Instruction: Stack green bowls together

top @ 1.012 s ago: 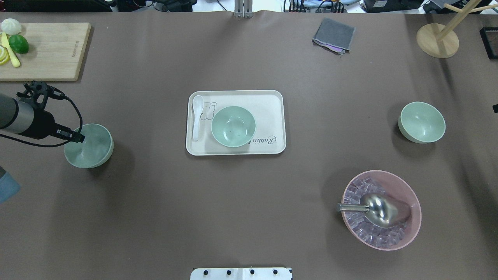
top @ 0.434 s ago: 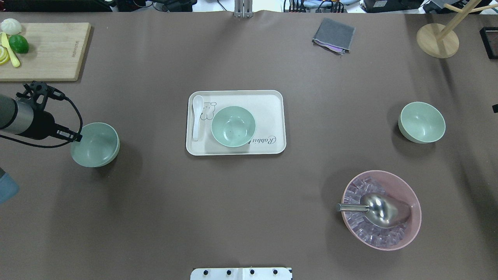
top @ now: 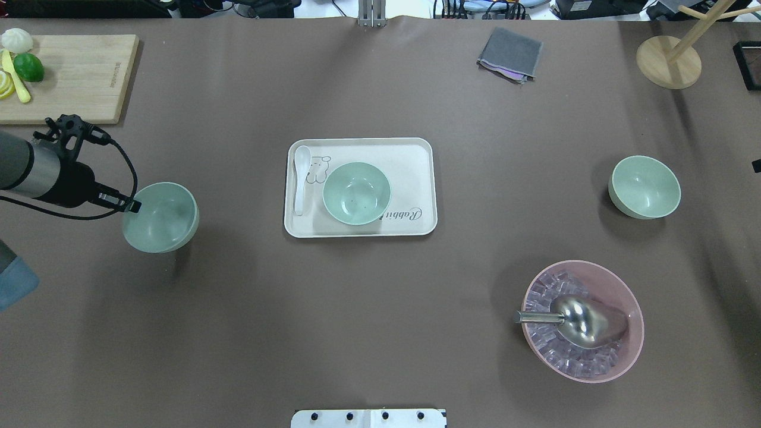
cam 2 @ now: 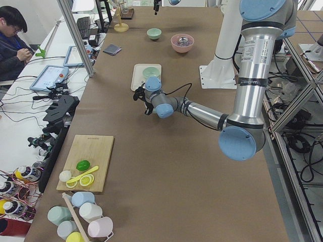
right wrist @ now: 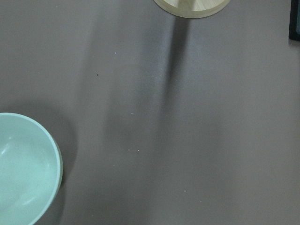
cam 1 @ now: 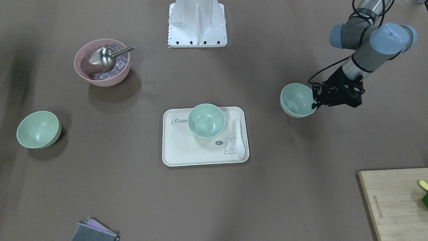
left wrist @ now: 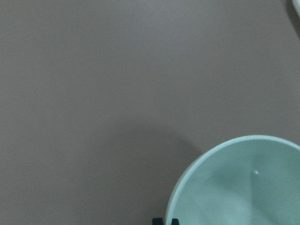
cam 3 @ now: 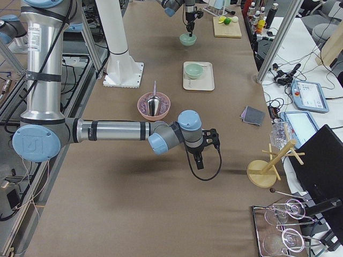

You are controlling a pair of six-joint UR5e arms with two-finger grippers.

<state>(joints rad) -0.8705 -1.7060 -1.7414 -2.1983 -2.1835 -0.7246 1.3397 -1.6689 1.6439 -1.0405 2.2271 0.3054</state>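
Left hand (top: 135, 207) clamps rim of 1 green bowl (top: 163, 219), bowl toward tray (top: 416, 172).

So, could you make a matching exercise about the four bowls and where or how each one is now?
1 left-side green bowl
2 middle green bowl
3 right-side green bowl
4 pink bowl

A contains ice and a metal scoop
B stands on the tray
C alone on the table
D gripped at its rim by the left gripper

Pairs: 1-D, 2-B, 3-C, 4-A

Much of green bowl (left wrist: 243, 187) cropped
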